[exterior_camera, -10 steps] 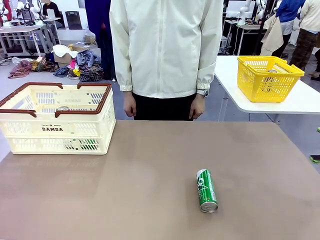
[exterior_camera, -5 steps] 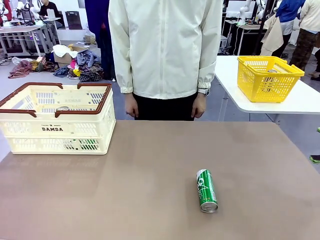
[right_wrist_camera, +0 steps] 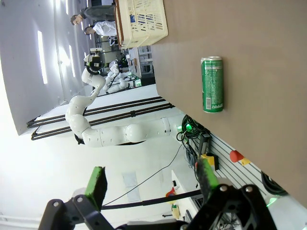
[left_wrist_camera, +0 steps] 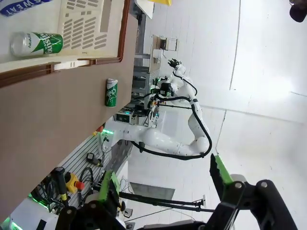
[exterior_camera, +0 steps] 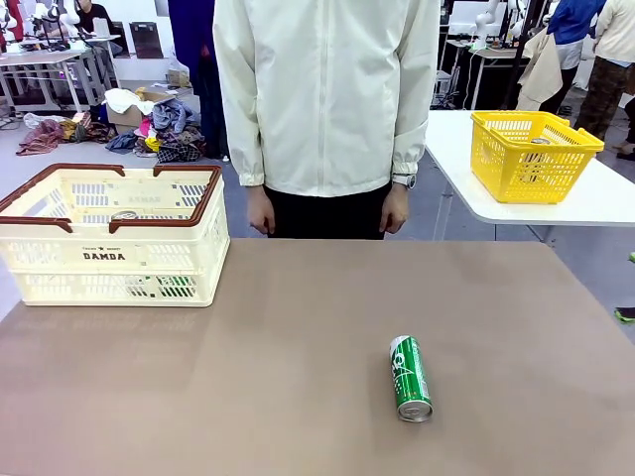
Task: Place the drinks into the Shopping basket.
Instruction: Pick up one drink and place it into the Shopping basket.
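Observation:
A green can (exterior_camera: 410, 377) lies on its side on the brown table, right of the middle; it also appears in the left wrist view as the green can (left_wrist_camera: 111, 92) and in the right wrist view as the green can (right_wrist_camera: 212, 84). The cream Shopping basket (exterior_camera: 104, 256) with a brown rim stands at the far left. Inside the basket (left_wrist_camera: 81, 24) lie another green can (left_wrist_camera: 41, 43) and a blue-and-white Pocari Sweat can (left_wrist_camera: 24, 5). My left gripper (left_wrist_camera: 163, 184) and right gripper (right_wrist_camera: 151, 181) are both open, empty and well back from the table.
A person in a cream jacket stands at the far edge, hands (exterior_camera: 258, 210) hanging at their sides. A yellow basket (exterior_camera: 531, 154) sits on a separate white table at the right. The brown tabletop (exterior_camera: 248, 377) between basket and can is bare.

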`<state>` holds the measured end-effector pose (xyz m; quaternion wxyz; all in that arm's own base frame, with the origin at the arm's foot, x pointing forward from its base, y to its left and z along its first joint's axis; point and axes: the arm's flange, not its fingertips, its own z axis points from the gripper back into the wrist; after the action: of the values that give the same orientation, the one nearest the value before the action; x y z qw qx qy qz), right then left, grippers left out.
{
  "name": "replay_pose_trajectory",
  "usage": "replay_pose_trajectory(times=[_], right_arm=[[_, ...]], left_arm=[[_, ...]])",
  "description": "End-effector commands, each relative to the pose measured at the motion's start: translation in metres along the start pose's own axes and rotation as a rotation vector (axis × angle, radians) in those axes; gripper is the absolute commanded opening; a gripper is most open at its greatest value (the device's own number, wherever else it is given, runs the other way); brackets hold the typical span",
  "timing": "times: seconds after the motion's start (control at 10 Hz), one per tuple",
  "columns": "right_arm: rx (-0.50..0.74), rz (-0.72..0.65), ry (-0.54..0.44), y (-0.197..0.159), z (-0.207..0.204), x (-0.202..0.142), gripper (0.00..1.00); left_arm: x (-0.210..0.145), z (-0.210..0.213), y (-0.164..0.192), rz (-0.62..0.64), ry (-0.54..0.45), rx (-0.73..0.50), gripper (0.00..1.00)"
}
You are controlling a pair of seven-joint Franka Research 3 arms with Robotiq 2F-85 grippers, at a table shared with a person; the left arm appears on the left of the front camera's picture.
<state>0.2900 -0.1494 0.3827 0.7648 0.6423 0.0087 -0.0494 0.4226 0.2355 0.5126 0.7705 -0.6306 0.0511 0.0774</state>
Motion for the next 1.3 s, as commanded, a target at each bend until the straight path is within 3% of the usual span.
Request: replay_pose_trajectory(times=[0.0, 1.2], right_arm=[[-0.002, -0.016, 0.007, 0.0044, 0.0025, -0.0017, 1.0], [-0.002, -0.016, 0.007, 0.0044, 0.0025, -0.0017, 1.0]], left_arm=[[-0.0036, 0.001, -0.0009, -0.013, 0.011, -0.001, 1.0], [-0.0036, 0.001, -0.0009, -0.013, 0.011, -0.001, 1.0]])
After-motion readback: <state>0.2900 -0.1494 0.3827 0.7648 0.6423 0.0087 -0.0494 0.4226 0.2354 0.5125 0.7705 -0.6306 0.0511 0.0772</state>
